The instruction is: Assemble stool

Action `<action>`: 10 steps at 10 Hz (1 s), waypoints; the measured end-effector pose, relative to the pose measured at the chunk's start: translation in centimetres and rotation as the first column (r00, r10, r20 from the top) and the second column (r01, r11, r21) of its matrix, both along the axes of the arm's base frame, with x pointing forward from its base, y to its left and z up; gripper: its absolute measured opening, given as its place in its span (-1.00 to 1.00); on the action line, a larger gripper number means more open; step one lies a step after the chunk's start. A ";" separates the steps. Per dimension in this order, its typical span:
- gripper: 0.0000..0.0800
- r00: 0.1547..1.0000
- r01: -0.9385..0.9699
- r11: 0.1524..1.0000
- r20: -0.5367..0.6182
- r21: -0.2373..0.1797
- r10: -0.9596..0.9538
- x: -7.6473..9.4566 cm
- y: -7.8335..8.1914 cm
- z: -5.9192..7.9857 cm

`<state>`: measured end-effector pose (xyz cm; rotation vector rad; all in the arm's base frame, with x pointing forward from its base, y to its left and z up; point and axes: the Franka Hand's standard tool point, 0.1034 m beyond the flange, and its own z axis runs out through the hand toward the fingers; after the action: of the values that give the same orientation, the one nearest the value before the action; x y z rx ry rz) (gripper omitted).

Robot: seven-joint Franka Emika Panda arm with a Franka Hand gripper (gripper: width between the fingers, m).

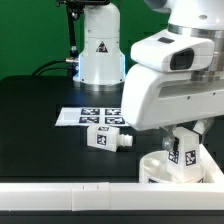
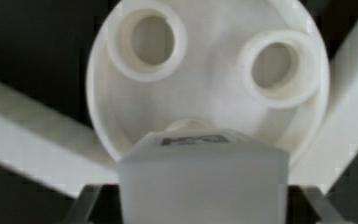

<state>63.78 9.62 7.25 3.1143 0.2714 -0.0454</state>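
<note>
My gripper [image 1: 183, 140] is shut on a white blocky stool leg [image 1: 185, 152] with a square tag and holds it upright just over the round white seat [image 1: 158, 170] at the exterior view's lower right. In the wrist view the leg [image 2: 202, 170] fills the space between my fingers [image 2: 101, 205], and my gripper [image 2: 206, 208] hangs above the seat [image 2: 194, 95], whose two round sockets show beyond the leg. Whether the leg touches the seat I cannot tell. A second leg [image 1: 108, 138] lies on its side on the black table.
The marker board [image 1: 95, 117] lies flat behind the loose leg. The arm's white base [image 1: 98, 50] stands at the back. A long white edge bar [image 1: 65, 198] runs along the front, and white bars [image 2: 25, 125] run along both sides of the seat in the wrist view.
</note>
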 end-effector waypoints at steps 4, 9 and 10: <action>-0.16 0.817 0.577 0.813 -0.050 0.076 -0.575 0.0 0.5 -0.2; 0.54 0.991 0.132 0.988 0.002 0.074 -0.133 0.3 0.4 0.8; 0.54 0.999 0.037 0.997 0.013 0.069 -0.038 0.4 0.6 1.1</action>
<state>64.18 10.24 8.36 3.1865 0.2193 -0.0144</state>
